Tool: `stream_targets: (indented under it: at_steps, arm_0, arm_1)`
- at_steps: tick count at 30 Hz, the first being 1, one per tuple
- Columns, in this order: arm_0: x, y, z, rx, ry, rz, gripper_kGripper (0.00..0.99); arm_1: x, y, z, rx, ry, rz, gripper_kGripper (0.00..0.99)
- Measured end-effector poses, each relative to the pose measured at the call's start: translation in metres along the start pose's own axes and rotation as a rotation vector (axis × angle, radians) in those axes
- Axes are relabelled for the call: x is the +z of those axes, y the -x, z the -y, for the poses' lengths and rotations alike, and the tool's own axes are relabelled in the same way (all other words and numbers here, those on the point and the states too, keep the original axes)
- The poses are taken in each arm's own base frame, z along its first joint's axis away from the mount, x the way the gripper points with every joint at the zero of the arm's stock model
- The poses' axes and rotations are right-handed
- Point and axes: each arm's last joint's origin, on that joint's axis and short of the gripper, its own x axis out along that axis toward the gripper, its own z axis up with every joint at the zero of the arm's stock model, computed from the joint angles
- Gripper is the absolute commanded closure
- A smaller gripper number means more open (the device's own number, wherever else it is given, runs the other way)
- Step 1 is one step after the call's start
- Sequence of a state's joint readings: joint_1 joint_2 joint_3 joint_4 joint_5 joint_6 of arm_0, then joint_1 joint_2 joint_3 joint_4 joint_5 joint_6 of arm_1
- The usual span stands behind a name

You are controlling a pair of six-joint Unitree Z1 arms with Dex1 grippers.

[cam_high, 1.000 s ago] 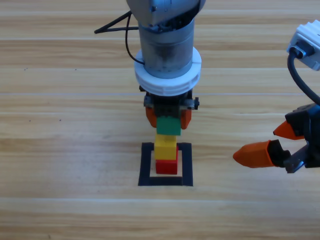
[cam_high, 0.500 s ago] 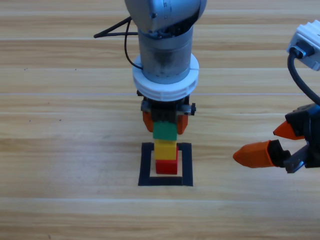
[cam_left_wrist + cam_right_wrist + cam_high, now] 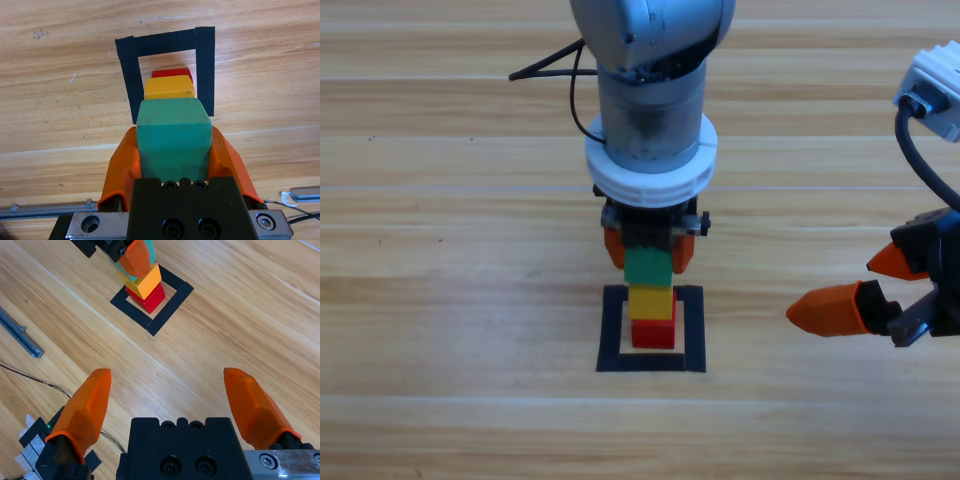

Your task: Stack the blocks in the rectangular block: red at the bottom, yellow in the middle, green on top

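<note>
Left gripper (image 3: pixel 172 150) jaws clamp the green cube (image 3: pixel 648 266) by opposite side faces, on or just above yellow (image 3: pixel 650 301) over red (image 3: pixel 653 333) inside the tape square (image 3: pixel 612 330) near the middle of the visible counter. Cube looks light, rigid, smooth-faced, likely to slide if nudged. Right gripper (image 3: pixel 860 285) waits by the right edge, jaws wide apart, empty.

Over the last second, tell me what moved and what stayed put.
The left gripper, shut on the small matte green cube, lowered it until it sits at the top of the small yellow cube. The yellow cube, the small red cube, the black tape square and the open right gripper stayed put.
</note>
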State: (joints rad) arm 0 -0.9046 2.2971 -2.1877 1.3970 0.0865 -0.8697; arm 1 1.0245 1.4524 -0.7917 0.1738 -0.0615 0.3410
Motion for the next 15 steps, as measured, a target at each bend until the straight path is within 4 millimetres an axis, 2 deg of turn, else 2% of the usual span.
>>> stream_targets:
  at_steps: [5,15]
  arm_0:
    - [0.0013,-0.0100,0.0029,0.016,-0.002,-0.013,0.990]
    - [0.0019,-0.0103,0.0037,0.014,-0.001,-0.012,0.990]
  arm_1:
    - [0.0000,0.0000,0.0000,0.000,0.000,0.000,0.000]
    - [-0.0007,-0.0002,0.0002,-0.001,0.000,-0.002,0.000]
